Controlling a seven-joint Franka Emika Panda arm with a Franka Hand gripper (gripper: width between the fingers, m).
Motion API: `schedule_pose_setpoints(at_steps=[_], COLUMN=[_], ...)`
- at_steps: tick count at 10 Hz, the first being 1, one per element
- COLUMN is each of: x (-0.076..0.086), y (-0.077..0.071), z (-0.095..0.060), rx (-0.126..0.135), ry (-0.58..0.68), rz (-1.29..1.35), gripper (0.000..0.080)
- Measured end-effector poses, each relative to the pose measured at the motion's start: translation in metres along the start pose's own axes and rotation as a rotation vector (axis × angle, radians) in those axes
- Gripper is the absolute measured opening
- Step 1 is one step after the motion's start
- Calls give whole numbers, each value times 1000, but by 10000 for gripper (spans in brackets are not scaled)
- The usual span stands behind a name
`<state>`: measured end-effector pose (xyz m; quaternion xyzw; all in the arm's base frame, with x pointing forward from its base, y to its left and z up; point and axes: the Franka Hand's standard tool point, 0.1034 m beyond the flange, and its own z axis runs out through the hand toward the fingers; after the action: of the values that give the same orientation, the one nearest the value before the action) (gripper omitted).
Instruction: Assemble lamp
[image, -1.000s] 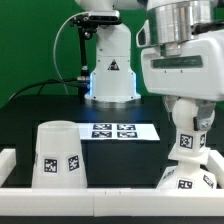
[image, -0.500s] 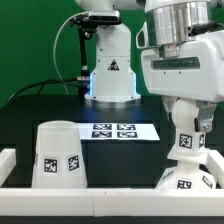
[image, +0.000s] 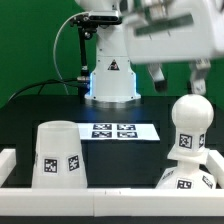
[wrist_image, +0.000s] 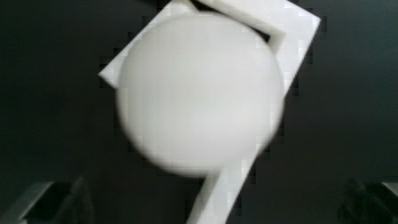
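The bulb (image: 187, 124) stands upright on the base (image: 186, 176) at the exterior view's right, its rounded head on top and its tagged neck running down into the blocky white part beneath. The base sits on the black counter (image: 30, 112), close against the white rail (image: 110, 200) that runs along the near edge. Nothing touches the bulb: the arm (image: 165, 35) is above it, blurred, with clear space between its lowest parts and the bulb's head.

The jaws are released. In the exterior view the gripper (image: 177, 78) shows two dark fingers (image: 200, 77) hanging well apart with nothing between them, above the bulb. In the wrist view the bulb's head (wrist_image: 196, 100) fills the middle of the picture as a smooth white oval, with the angular base (wrist_image: 267, 25) showing behind it; the dark fingertips (wrist_image: 45, 198) sit at the two edges of that picture, wide of the bulb and clear of it.

The shade (image: 58, 154) stands at the exterior view's left, wide end down on the counter, narrow end up, with a tag facing the camera. It is well apart from the bulb and base. The marker board (image: 118, 130) lies flat on the counter behind and between them, in front of the arm's pedestal (image: 111, 72).
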<state>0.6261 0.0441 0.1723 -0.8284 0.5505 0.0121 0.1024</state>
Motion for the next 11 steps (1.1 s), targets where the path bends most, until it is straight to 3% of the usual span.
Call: schedule_pose_setpoints(at_steps=[1, 4, 6, 8, 10, 11], x=[2, 2, 26, 52, 70, 67], y=[-4, -1, 14, 26, 29, 29], z=[2, 6, 8, 19, 15, 16], rx=[20, 7, -26, -49, -13, -17], ry=[17, 14, 10, 16, 10, 9], rz=[-2, -41, -317, -505, -471, -479], gripper=[698, 698, 698, 698, 698, 698])
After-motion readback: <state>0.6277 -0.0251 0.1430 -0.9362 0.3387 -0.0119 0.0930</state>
